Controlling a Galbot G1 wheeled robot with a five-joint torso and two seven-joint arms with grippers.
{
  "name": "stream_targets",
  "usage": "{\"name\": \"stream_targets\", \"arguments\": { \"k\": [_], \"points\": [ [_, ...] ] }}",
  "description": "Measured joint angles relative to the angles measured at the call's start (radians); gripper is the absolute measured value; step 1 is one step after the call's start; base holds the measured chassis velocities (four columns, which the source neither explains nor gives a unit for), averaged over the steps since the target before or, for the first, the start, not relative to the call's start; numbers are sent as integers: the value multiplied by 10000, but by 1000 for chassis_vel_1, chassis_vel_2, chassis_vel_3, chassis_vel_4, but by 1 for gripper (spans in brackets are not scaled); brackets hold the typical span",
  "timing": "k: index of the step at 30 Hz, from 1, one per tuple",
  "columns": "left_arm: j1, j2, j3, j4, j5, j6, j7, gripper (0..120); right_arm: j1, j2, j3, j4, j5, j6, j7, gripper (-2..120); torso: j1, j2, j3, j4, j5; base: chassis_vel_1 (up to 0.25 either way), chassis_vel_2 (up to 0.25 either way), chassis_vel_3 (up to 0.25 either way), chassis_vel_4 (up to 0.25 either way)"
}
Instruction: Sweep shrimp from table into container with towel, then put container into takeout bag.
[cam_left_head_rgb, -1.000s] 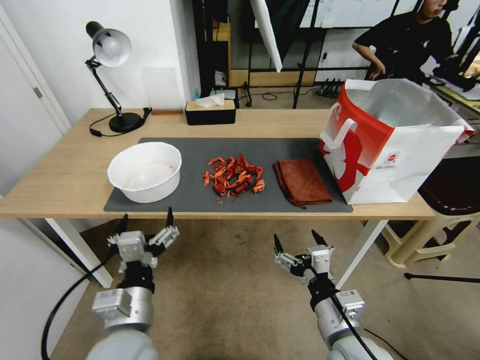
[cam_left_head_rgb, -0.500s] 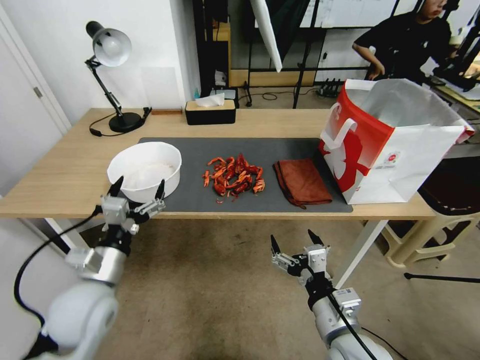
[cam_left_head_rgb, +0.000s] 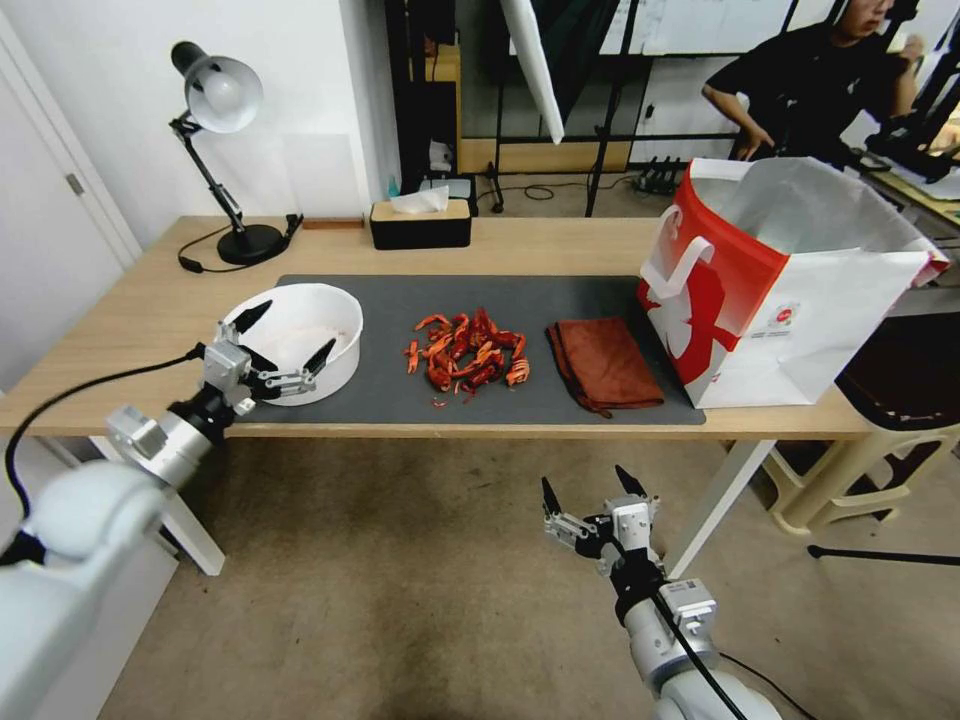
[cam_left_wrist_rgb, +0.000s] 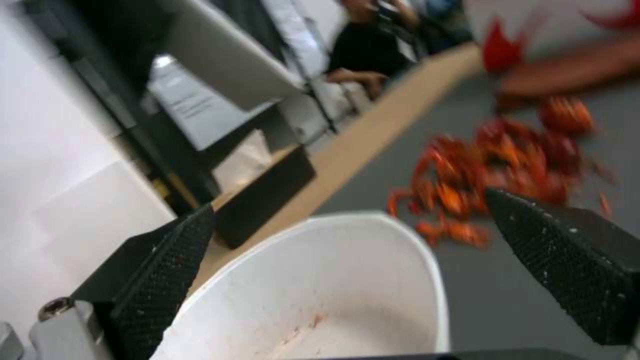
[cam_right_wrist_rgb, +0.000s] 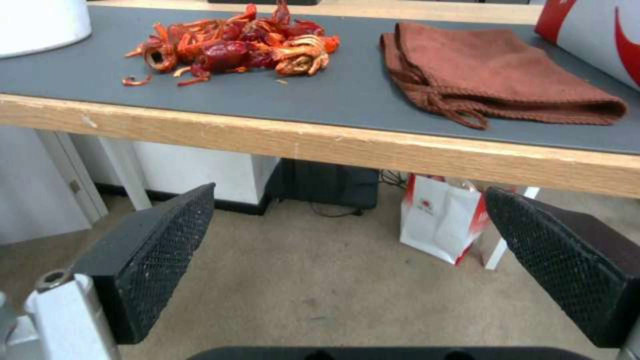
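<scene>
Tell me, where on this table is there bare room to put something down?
Bare mat lies between the container and the shrimp, and behind them toward the tissue box. Crowded: towel against takeout bag; left gripper, open, at the container.

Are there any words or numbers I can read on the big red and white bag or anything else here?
No text here can be read.
Takeout bag: a small red logo with tiny print under it, too small to read.
Small bag under the table: a red logo, too blurred to read.
</scene>
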Motion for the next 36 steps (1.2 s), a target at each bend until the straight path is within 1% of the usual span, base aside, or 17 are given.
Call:
{"name": "stream_targets", "arguments": {
  "k": [1, 3, 4, 5, 7, 8, 11, 16, 19, 23, 27, 28, 30, 31, 33, 34, 36],
  "points": [
    [-296, 191, 22, 296, 358, -66, 640, 100, 29, 0, -5, -48, -2, 0, 0, 100, 0, 0, 0, 4, -2, 0, 0, 0, 0],
    [-818, 447, 51, 691, 901, -119, 1591, 100, 67, 2, -8, -129, -10, 0, -1, 100, 0, 0, 0, -2, 0, 0, 0, 0, 0],
    [-965, 542, 60, 821, 1065, -122, 1889, 100, 87, -1, -10, -174, -11, 7, -3, 100, 0, 0, 0, -4, 0, 0, 0, 0, 0],
    [-965, 542, 60, 821, 1065, -122, 1889, 100, 87, -1, -10, -174, -11, 7, -3, 100, 0, 0, 0, -4, 0, 0, 0, 0, 0],
    [-1243, 716, 67, 1105, 1397, -123, 2611, 100, 155, -31, -31, -310, -5, 87, -26, 100, 0, 0, 0, 2, 0, 0, 0, 0, 0],
    [-1243, 716, 67, 1105, 1397, -123, 2611, 100, 155, -31, -31, -310, -5, 87, -26, 100, 0, 0, 0, 2, 0, 0, 0, 0, 0],
    [-1677, 935, 149, 1499, 2049, -163, 3606, 100, 217, -87, -84, -399, 11, 100, -37, 100, 0, -1, 0, 3, -1, 0, 0, 0, 0],
    [-2148, 1043, 469, 1815, 2481, -350, 4080, 100, 221, -89, -91, -409, 8, 100, -37, 100, 0, 0, -1, -2, 0, 0, 0, 0, 0],
    [-2539, 1052, 726, 2147, 3092, -568, 4438, 100, 207, -83, -122, -435, -14, 103, -37, 100, 0, 0, -1, 0, -1, 0, 0, 0, 0],
    [-2678, 1063, 823, 2274, 3333, -679, 4573, 100, 206, -85, -133, -473, -33, 109, -34, 100, 0, 0, -2, 1, 0, 0, 0, 0, 0],
    [-2924, 1100, 1044, 2473, 3581, -812, 4710, 100, 220, -89, -152, -543, -65, 119, -22, 100, 0, 0, -1, 2, 0, 0, 0, 0, 0],
    [-3087, 1117, 1201, 2568, 3728, -888, 4759, 100, 229, -89, -159, -571, -78, 122, -21, 100, 0, 0, -1, 1, 0, 0, 0, 0, 0],
    [-3375, 1137, 1440, 2687, 3891, -958, 4921, 97, 235, -90, -168, -601, -94, 129, -18, 100, 0, 0, -1, 0, 1, 0, 0, 0, 0],
    [-3375, 1137, 1440, 2687, 3891, -958, 4921, 97, 235, -90, -168, -601, -94, 129, -18, 100, 0, 0, -1, 0, 1, 0, 0, 0, 0],
    [-3682, 1153, 1696, 2792, 4093, -1051, 5079, 94, 233, -91, -171, -628, -107, 136, -12, 100, 0, 0, -1, 0, 2, 0, 0, 0, 0],
    [-3854, 1154, 1822, 2849, 4214, -1104, 5184, 90, 229, -93, -173, -637, -108, 140, -6, 100, 0, 0, -1, 0, 1, 0, 0, 0, 0],
    [-3995, 1167, 1935, 2895, 4276, -1139, 5252, 88, 223, -94, -172, -639, -108, 143, 0, 100, 0, 0, -1, -1, 3, 0, 0, 0, 0]
  ]
}}
